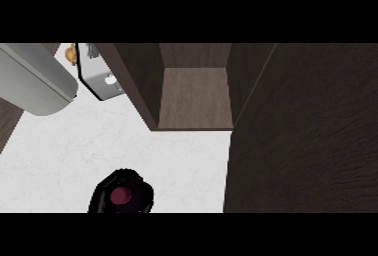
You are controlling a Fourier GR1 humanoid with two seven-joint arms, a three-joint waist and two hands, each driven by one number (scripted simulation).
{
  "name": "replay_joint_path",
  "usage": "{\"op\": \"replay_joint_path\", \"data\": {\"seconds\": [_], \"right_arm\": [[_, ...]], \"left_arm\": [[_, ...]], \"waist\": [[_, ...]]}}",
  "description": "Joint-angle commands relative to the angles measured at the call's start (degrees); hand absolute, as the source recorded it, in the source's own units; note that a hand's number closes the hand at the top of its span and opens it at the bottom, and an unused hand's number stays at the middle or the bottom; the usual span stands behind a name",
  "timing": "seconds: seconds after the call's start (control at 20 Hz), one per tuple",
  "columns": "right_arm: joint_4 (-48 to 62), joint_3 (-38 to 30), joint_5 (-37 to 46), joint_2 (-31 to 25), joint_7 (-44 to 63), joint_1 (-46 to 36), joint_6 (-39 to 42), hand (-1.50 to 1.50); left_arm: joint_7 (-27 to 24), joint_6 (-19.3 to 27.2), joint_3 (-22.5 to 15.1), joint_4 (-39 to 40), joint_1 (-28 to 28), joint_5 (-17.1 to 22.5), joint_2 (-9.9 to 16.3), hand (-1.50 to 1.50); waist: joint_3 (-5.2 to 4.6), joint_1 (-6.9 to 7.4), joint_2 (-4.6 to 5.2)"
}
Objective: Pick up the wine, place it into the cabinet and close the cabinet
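Head view looks steeply down on the white desk (88, 145); at about six o'clock a black hand (103, 196) has its fingers (145, 197) curled round the wine (120, 196), of which only a dark red round end shows, the rest hidden by the hand; which hand it is I cannot tell, its forearm being cut off at the lower edge. At twelve o'clock the cabinet (196, 95) stands open; its door (306, 135) fills the three o'clock side. At ten o'clock a grey rounded object (37, 80) is cut off, with small unclear items beside it.
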Motion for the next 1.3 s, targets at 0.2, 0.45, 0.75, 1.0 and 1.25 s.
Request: {"op": "replay_joint_path", "data": {"seconds": [0.2, 0.45, 0.75, 1.0, 1.25], "right_arm": [[-6.2, -5.5, -9.0, -1.1, 2.1, 2.8, 1.9, -1.5], [-7.8, -3.0, -6.9, 0.2, 2.4, 3.4, 1.7, -1.5], [-6.8, -1.5, -5.9, 0.9, 4.3, 0.9, 0.5, -1.5], [-3.1, -2.7, -5.1, 0.9, 2.3, -0.6, 1.0, -1.5], [-8.3, 1.5, -3.0, 2.3, 7.3, -0.9, -1.1, -1.5]], "left_arm": [[-3.2, -3.7, 5.9, 4.2, -4.0, 1.4, 3.3, 1.5], [1.7, -5.4, 11.0, -0.2, -6.9, 3.9, 9.9, 1.5], [0.0, -4.6, 12.3, -7.2, -4.2, 4.2, 8.8, 1.5], [13.4, -6.9, 10.5, -23.7, -0.9, 9.1, 10.3, 1.5], [22.0, -0.6, 4.4, -32.1, -1.9, 5.9, 6.7, 1.5]], "waist": [[-0.07, -0.01, 0.13], [-0.06, -0.01, 0.02], [-0.06, 0.22, 0.06], [-0.02, 0.53, 0.03], [-0.04, 0.23, -0.12]]}}
